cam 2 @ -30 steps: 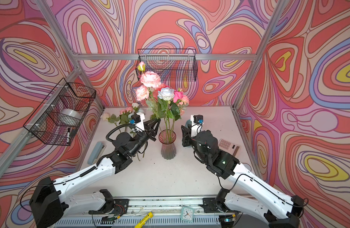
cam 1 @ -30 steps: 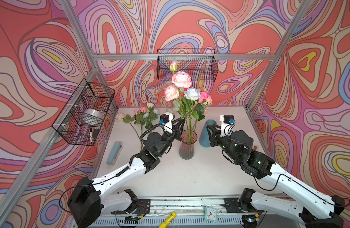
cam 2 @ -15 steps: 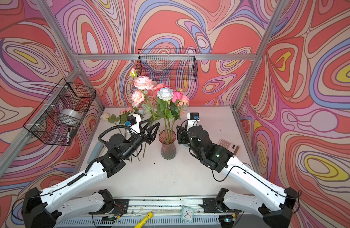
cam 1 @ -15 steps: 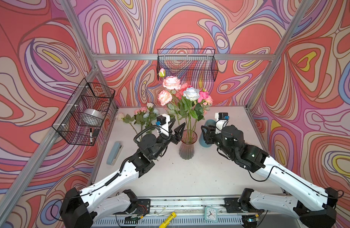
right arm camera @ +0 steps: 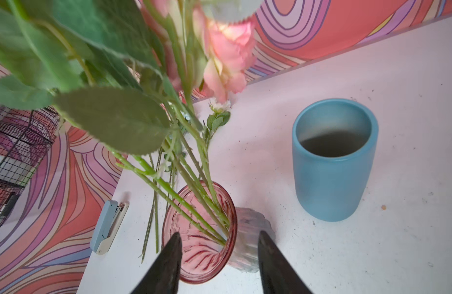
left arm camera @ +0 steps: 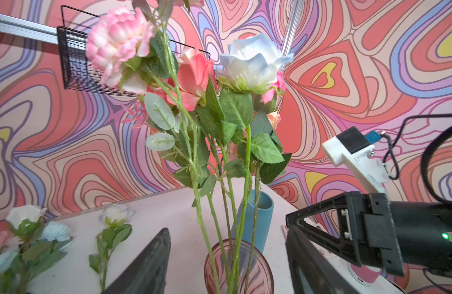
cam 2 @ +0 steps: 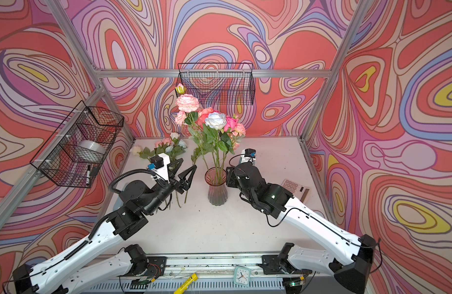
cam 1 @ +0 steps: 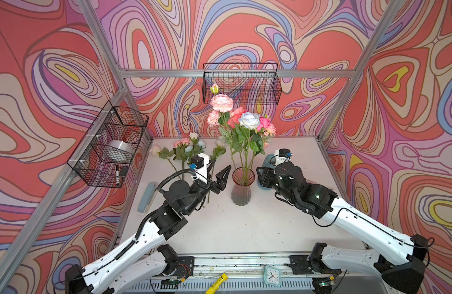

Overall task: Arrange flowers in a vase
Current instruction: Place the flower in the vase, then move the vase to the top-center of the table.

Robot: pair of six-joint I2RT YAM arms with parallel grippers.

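Left wrist view: left gripper [left arm camera: 226, 229] released, empty; right gripper [right arm camera: 219, 234] parted, empty. We see loose flowers [cam 1: 184, 151] just beyond left gripper, stems running back beneath it.

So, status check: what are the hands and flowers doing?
Left hand open, empty, beside vase. Right hand open at vase rim. Some flowers in vase, more lying on table. Blue cup near, not blocking.

I see my white table [cam 1: 245, 229] carrying a pink glass vase [cam 1: 241, 193] mid-table and a blue cup [right arm camera: 332, 163] just beside it. Loose flowers [cam 1: 184, 150] lie at the back left, with a stapler [cam 1: 147, 197] and a calculator [cam 2: 293, 187] at opposite edges.
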